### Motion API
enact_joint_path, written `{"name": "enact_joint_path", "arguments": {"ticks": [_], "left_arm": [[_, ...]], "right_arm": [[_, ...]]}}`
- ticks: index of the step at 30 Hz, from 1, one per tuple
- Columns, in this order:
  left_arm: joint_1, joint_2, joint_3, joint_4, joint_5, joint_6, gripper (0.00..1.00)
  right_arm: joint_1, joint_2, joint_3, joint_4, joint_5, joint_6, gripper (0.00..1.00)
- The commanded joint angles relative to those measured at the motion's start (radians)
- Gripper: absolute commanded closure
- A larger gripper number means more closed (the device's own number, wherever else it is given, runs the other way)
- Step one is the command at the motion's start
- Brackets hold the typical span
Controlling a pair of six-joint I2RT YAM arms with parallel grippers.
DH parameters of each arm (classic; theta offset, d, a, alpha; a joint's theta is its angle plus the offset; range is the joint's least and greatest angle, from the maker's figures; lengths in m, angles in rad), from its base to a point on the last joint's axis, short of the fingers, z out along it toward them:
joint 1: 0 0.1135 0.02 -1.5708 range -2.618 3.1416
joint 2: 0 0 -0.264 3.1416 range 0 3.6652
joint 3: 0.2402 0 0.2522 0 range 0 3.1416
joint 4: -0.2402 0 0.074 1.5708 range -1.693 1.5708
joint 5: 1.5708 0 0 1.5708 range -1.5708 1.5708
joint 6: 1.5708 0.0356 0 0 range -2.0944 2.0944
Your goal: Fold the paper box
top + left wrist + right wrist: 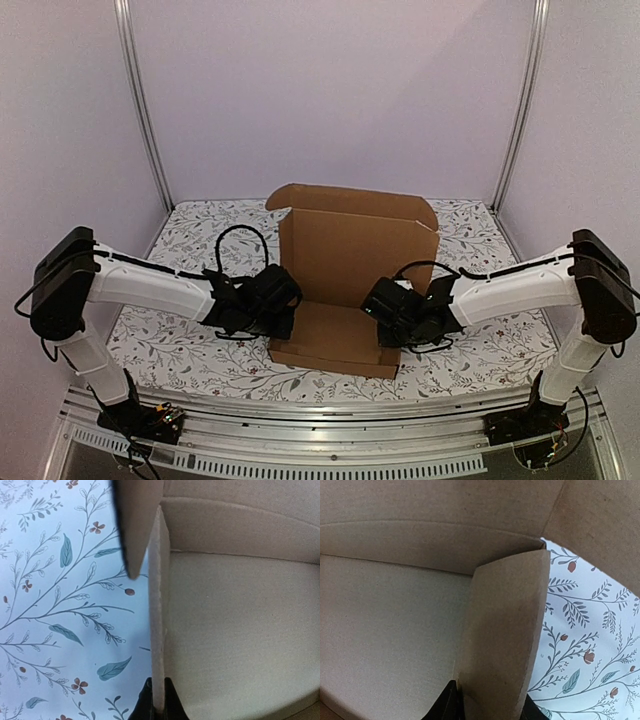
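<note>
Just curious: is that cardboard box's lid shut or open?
Open: the lid of the paper box stands upright at the back.

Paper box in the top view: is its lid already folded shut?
No, the paper box is open, its lid standing upright at the far side.

The table (pixel 170 345) is wearing a white cover printed with grey-blue leafy sprigs and small reddish flowers. The paper box (pixel 345 265) is sitting on it just six o'clock of centre, its base lying flat and its tall back panel standing up at twelve o'clock.
</note>
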Motion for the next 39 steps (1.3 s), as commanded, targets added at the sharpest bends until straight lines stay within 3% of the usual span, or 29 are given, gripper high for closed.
{"name": "enact_joint_path", "arguments": {"ticks": [1,5,9,21,30,39], "left_arm": [[-0.031,0.014,0.013,-0.025,0.006,0.008,1.0],[-0.038,0.013,0.013,-0.029,0.003,0.004,1.0],[-0.04,0.011,0.013,-0.038,-0.003,0.003,1.0],[-0.042,0.036,0.053,-0.067,-0.033,0.016,0.99],[-0.042,0.114,0.14,-0.136,-0.106,0.055,0.79],[-0.042,0.214,0.217,-0.167,-0.102,0.072,0.83]], "right_arm": [[-0.005,0.036,0.031,-0.015,0.071,0.009,0.68],[-0.012,0.089,0.061,-0.04,0.075,0.025,0.71],[-0.012,0.137,0.08,-0.056,0.063,0.028,1.0],[0.005,0.16,0.084,-0.098,0.091,0.024,1.0],[0.03,0.168,0.095,-0.099,0.091,0.017,1.0],[0.036,0.162,0.086,-0.094,0.088,0.01,1.0]]}}
